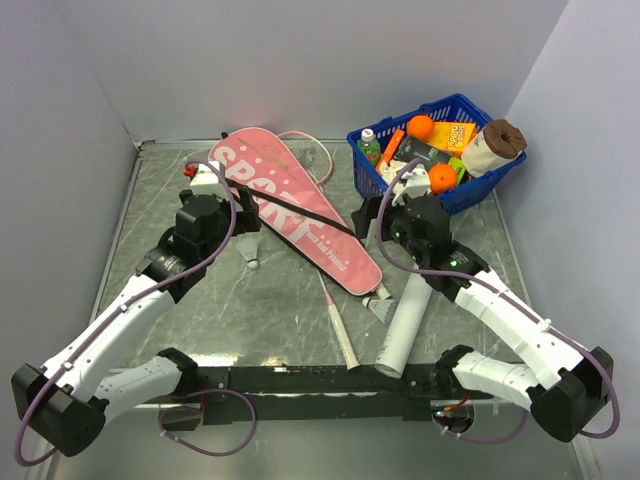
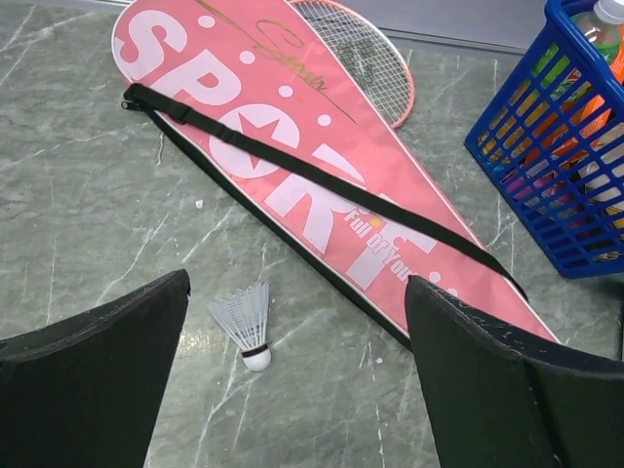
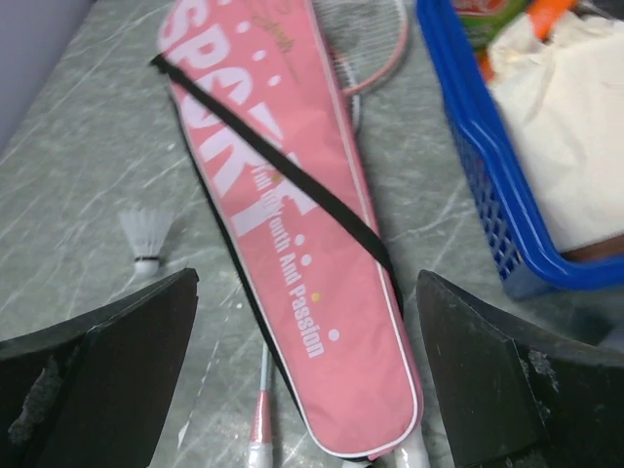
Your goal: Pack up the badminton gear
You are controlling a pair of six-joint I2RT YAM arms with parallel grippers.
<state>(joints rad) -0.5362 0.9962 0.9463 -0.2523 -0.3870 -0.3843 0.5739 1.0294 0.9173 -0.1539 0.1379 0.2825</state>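
Right wrist view: pink bag (image 3: 331,341) said "SPORT", "Youth And Passion"; left pincer (image 2: 297,283), right pincer (image 3: 307,278) wide, empty.

Left of bag (image 1: 285,205), shuttlecock (image 2: 244,322); right, basket (image 1: 482,190); nearer, tube (image 1: 405,325)

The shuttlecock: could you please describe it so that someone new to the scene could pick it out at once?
On the grey marbled table, find the long pink SPORT bag lying diagonally. Off its lower-left edge in the top view, not touching it, lies the shuttlecock. It is a small white skirted cone with a rounded cap, unlike the long white tube.
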